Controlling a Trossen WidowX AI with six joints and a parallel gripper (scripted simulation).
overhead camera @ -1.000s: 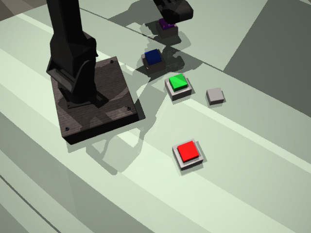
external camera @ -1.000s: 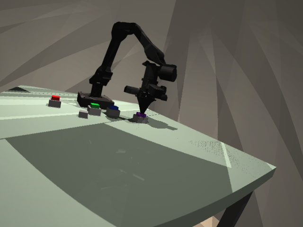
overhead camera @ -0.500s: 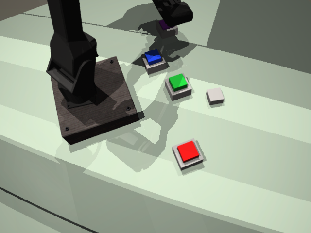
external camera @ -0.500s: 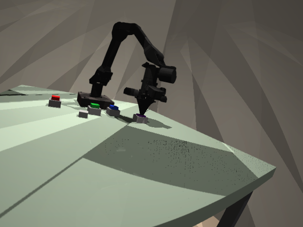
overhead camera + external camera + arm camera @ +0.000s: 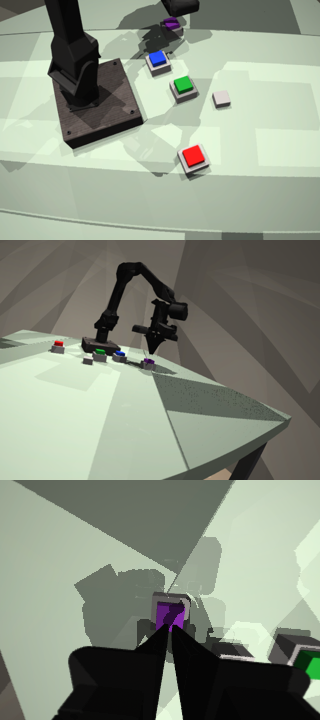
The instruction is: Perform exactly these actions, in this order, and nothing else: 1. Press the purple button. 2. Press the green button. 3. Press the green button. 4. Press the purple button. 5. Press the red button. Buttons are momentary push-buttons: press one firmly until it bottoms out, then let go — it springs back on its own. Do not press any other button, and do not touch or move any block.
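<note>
The big pale green counter [image 5: 271, 144] fills most of the top view. On it, at the left of that view, stands the dark wooden base [image 5: 108, 103] with the black arm [image 5: 69, 49] rising from it. The arm bends over toward the top of the frame.

The end effector [image 5: 151, 352] hangs point down, just above the purple button [image 5: 149, 360], right of the middle in the outside view. It looks close but not touching yet. Its two fingers are pinched together, with nothing between them. In the wrist view the tips aim right at the purple button [image 5: 170, 614].

The other buttons run down the top view: blue [image 5: 157, 58], then green [image 5: 183, 84], then red [image 5: 193, 155] near the bottom. A small gray block [image 5: 221, 98] sits just right of the green button.

This looks like a purple press, most likely the first step. The next move should go straight down, firmly, until the button stops, then lift off. After that the arm should go to the green button and stay clear of the gray block.
</note>
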